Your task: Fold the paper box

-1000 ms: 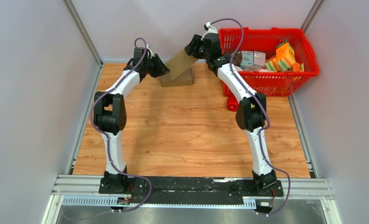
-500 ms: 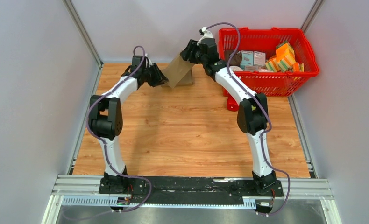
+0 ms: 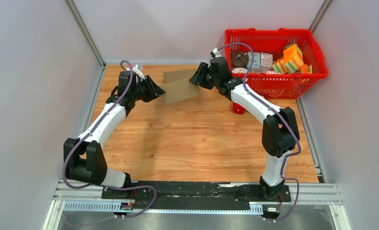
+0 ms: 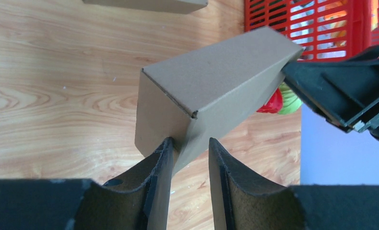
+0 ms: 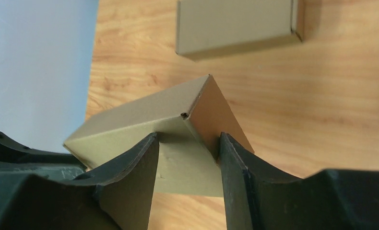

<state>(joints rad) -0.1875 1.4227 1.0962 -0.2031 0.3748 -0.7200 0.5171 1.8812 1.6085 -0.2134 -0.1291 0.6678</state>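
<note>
A closed brown paper box [image 3: 180,91] hangs above the table between my two grippers, lying nearly level. My left gripper [image 3: 155,91] pinches its left end corner. In the left wrist view the box [image 4: 211,91] reaches away from the fingertips [image 4: 164,153], with the left gripper [image 4: 190,148] closed on the corner. My right gripper [image 3: 198,78] holds the right end. In the right wrist view the right gripper [image 5: 187,143] has both jaws pressed on the box [image 5: 178,124]. The right gripper [image 4: 341,91] also shows in the left wrist view.
A second flat brown box [image 3: 178,75] lies on the table behind the held one, and it also shows in the right wrist view [image 5: 235,26]. A red basket [image 3: 274,86] with several packets stands at the back right. A small red object [image 3: 238,108] sits in front of it.
Both arms have pulled the box toward me and away from the second box. It went from steeply tilted to nearly level. Both grippers keep their hold.
</note>
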